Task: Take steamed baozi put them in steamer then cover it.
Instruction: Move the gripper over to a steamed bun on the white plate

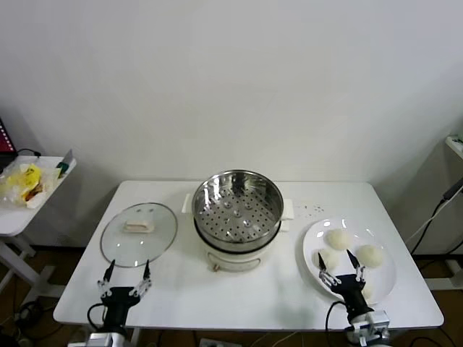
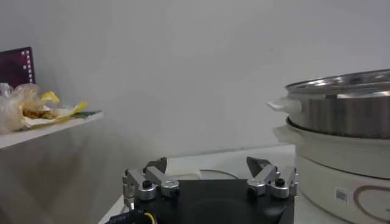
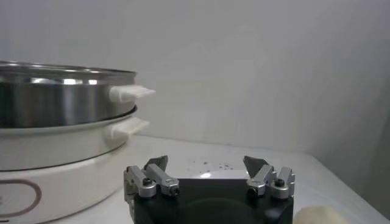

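Black-bodied, silver-knuckled: left claw (image 1: pixel 127 273) low at the bench's near left edge, fingers spread apart, holding nothing. Just beyond it, one clear glass cover (image 1: pixel 139 233) flat on the white bench (image 1: pixel 239 296), white bar handle up. Right claw (image 1: pixel 341 268) at the near right edge, likewise spread wide and empty, hanging over the near part of one white plate (image 1: pixel 383 278). On that plate, steamed baozi (image 1: pixel 338 238): three plainly seen, a fourth only partly visible behind the claw; one cream bun edge also in the right wrist view (image 3: pixel 322 215). Between cover and plate, at bench centre, one steel steamer (image 1: pixel 237 210) on its white base, uncovered, perforated floor bare, white side handles out to either side; seen as a tall wall close by from both wrists (image 2: pixel 341 131) (image 3: pixel 61 131). Off to the far left, apart from the bench, one small side table (image 1: pixel 25 210) with a crumpled yellow bag (image 1: pixel 25 182).
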